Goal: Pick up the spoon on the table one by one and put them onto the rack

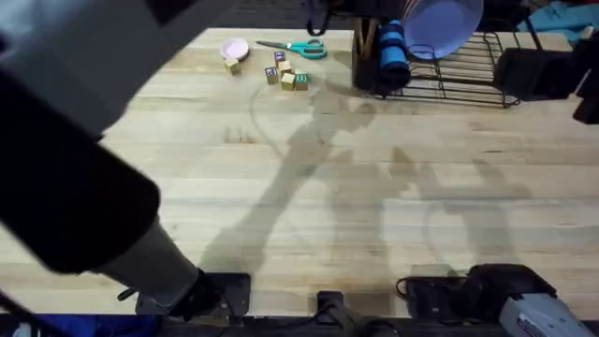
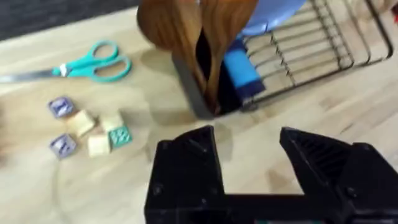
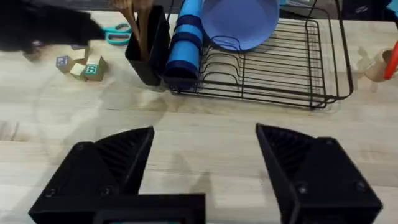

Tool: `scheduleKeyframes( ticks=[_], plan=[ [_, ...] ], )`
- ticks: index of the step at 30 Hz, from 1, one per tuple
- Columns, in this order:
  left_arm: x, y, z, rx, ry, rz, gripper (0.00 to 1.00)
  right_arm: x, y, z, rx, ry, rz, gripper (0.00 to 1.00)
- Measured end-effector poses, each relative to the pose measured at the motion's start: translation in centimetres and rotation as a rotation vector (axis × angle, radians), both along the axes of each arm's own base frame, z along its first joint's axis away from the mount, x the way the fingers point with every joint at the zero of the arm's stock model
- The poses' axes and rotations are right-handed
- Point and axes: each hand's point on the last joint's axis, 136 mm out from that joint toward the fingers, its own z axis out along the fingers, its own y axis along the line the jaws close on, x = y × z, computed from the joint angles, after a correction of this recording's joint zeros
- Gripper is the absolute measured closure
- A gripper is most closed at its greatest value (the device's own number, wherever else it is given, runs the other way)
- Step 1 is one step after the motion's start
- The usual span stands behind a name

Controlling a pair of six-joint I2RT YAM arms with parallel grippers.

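1. Two brown wooden spoons (image 2: 199, 31) stand bowl-up in the dark utensil holder (image 3: 149, 53) at the left end of the black wire rack (image 3: 273, 68), far right on the table (image 1: 309, 187); no spoon lies on the planks in view.
2. The left gripper (image 2: 249, 162) hangs near the holder, jaws apart and empty; the right gripper (image 3: 205, 168) faces the rack from the near side, also spread and empty.
3. Risk, as a judgement: a careless move by the left gripper could clip the spoon bowls and tip the holder, or brush the blue rolled item (image 3: 186, 43) beside it.
4. A blue plate (image 3: 239, 22) leans in the slots and could be jarred by any knock to the rack.
5. Teal scissors (image 1: 299, 47), small blocks (image 1: 285, 75) and a pink dish (image 1: 234, 48) sit far left of the rack on the pale butcher-block.
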Motion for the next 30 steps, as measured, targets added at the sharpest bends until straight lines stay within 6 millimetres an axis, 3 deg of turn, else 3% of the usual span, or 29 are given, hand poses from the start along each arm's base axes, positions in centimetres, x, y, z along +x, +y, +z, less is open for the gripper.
scheduleKeyframes(
  ticks=[4,6,7,12,17,19,24,30],
  plan=[
    [-1.6,2.6,-0.5,0.069,0.066,0.018,0.256,0.0,0.0,0.0,0.0,0.0,0.0,0.009],
    [-2.3,4.6,-1.0,0.122,0.101,0.045,0.057,0.0,0.0,0.0,0.0,0.0,0.0,0.009],
    [-2.7,5.7,-1.2,0.145,0.121,0.064,0.02,0.0,0.0,0.0,0.0,0.0,0.0,0.009],
    [-4.5,11.0,-1.2,0.264,0.186,0.165,0.006,0.0,0.0,0.0,0.0,0.0,0.0,0.009],
    [-6.5,15.2,-0.6,0.34,0.235,0.238,0.007,0.0,0.0,-0.1,0.0,0.003,0.0,0.009],
    [-8.3,17.1,0.1,0.369,0.261,0.265,0.007,-0.1,0.0,-0.1,0.0,0.007,0.0,0.009],
    [-10.0,18.4,1.4,0.385,0.249,0.283,0.007,-0.1,0.0,-0.2,0.001,0.007,0.001,0.009],
    [-10.6,18.8,2.6,0.378,0.213,0.293,0.008,-0.1,0.1,-0.2,0.002,0.007,0.003,0.009]
  ],
)
